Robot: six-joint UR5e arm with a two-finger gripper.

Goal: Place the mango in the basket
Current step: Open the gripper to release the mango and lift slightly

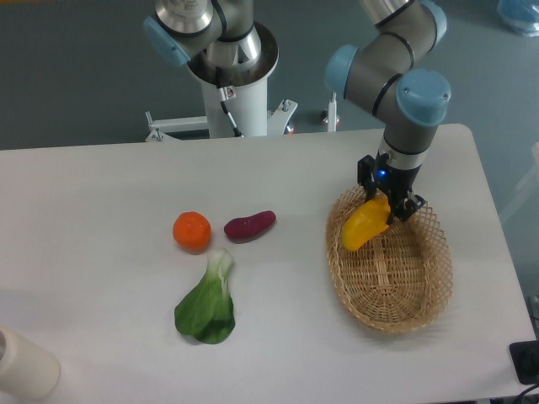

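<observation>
The yellow mango (363, 225) hangs tilted in my gripper (386, 207), held by its upper end. The gripper is shut on it, just above the far middle part of the tan wicker basket (410, 290). The mango's lower end points down toward the basket's left rim; I cannot tell if it touches the weave. The basket lies on the right side of the white table and holds nothing else that I can see.
A round orange (192, 231) and a purple sweet potato (249, 225) lie at the table's middle. A green bok choy (209, 305) lies in front of them. A pale cylinder (24, 364) stands at the front left corner. The robot base (238, 76) is behind the table.
</observation>
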